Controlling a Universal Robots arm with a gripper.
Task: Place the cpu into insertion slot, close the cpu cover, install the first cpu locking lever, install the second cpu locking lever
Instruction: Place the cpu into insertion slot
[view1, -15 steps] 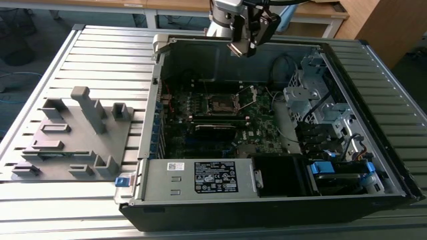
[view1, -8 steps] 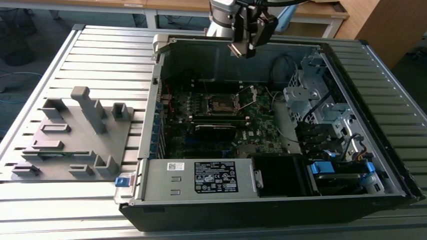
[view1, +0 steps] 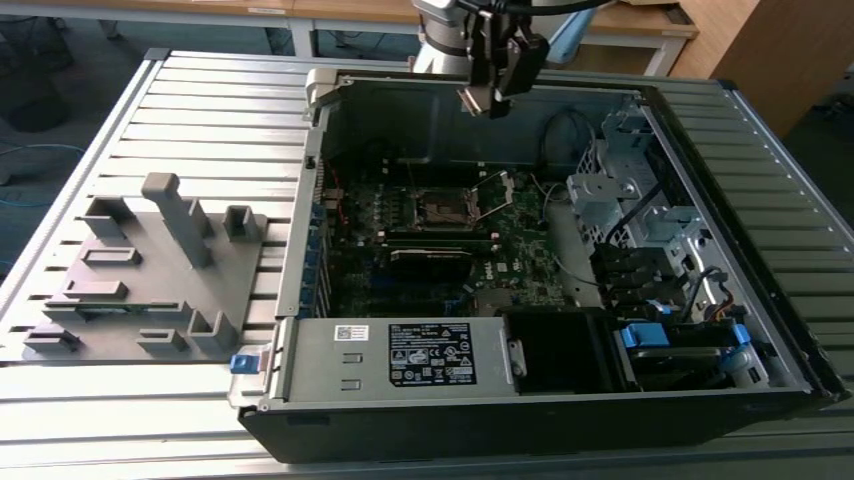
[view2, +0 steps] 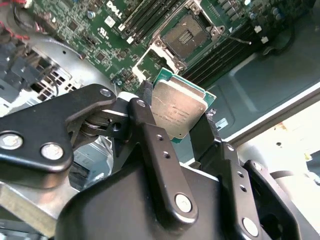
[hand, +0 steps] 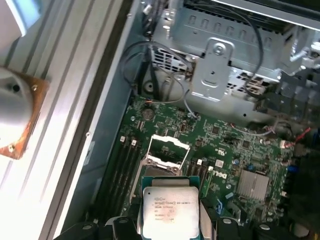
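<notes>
- cpu (view2: 177, 112) is clamped in the end effector (view2: 175, 121), metal top up, well above the open computer case (view1: 534, 425) on the desk (view1: 200, 110)
- insertion slot (view1: 441, 208) on the green motherboard (view1: 387, 285) sits bare, with the cpu cover (view1: 499, 196) flipped up beside it

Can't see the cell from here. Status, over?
Hand shut on cpu, high over the board. Slot bare, cover raised. Nothing seen between cpu and slot.
</notes>
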